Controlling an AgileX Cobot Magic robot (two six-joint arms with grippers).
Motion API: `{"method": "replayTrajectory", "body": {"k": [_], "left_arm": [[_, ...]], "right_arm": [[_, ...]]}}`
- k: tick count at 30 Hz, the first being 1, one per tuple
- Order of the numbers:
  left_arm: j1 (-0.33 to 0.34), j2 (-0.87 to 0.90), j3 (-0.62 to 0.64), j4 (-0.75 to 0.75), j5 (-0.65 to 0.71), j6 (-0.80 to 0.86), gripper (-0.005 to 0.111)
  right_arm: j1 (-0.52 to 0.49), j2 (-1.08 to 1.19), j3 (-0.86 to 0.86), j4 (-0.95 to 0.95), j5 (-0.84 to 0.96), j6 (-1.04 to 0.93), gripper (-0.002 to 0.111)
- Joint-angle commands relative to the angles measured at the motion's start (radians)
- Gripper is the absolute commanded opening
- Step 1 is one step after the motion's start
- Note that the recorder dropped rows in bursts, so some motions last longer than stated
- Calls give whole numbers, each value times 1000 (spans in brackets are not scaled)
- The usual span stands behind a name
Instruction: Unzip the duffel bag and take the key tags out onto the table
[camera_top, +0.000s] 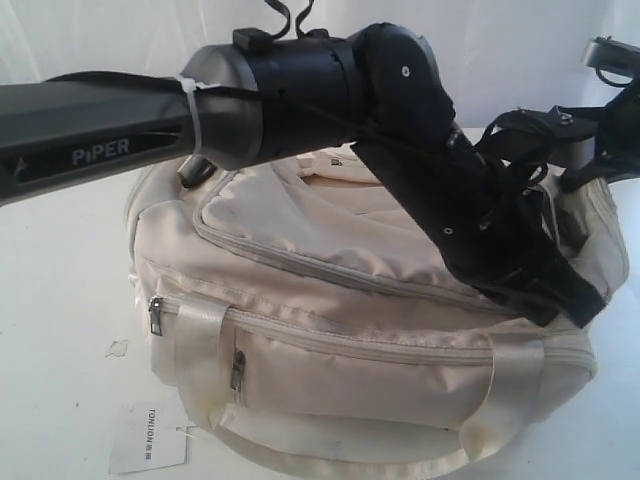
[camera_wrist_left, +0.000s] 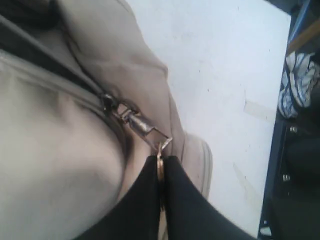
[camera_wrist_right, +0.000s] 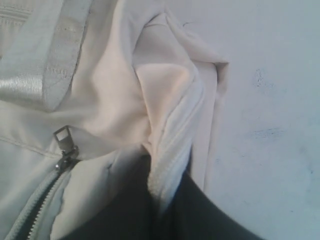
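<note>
The cream duffel bag (camera_top: 330, 330) lies on the white table (camera_top: 60, 300) and fills the middle of the exterior view. My left arm reaches across it to its right end. There my left gripper (camera_wrist_left: 161, 160) is shut on a metal ring (camera_wrist_left: 159, 169) hooked to the grey zipper pull (camera_wrist_left: 140, 124). My right gripper (camera_wrist_right: 167, 175) is shut on a fold of the bag's fabric edge (camera_wrist_right: 172, 145) at the same end, next to another zipper pull (camera_wrist_right: 64, 145). The key tags are hidden.
A white paper label (camera_top: 148, 436) lies on the table at the bag's front left corner. Two front pocket zipper pulls (camera_top: 156, 316) hang by a pale webbing handle (camera_top: 200, 350). Beyond the table edge stand dark objects (camera_wrist_left: 295, 150).
</note>
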Motion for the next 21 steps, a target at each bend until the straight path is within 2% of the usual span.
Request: {"method": "replayTrajectory", "body": {"k": [1,6,10,13,21], "left_arm": [[-21,-41,0,94,181,-43,0],[-21,-58,0,160,227,-61,0],[-21,-80,2,291,243,-115,0],[-15,-103,33,378,243,-161,0],[7,-189,144,498,215,-225,0]], "right_arm": [[-20,5,-1,-18,-94,-2,0],[-20,5,-1,-18,-93,-2,0],[-20,5,1,-18,-93,-2,0],[-20,5,1,-18,-93,-2,0],[-20,5,3,-18,-90,-2,0]]}}
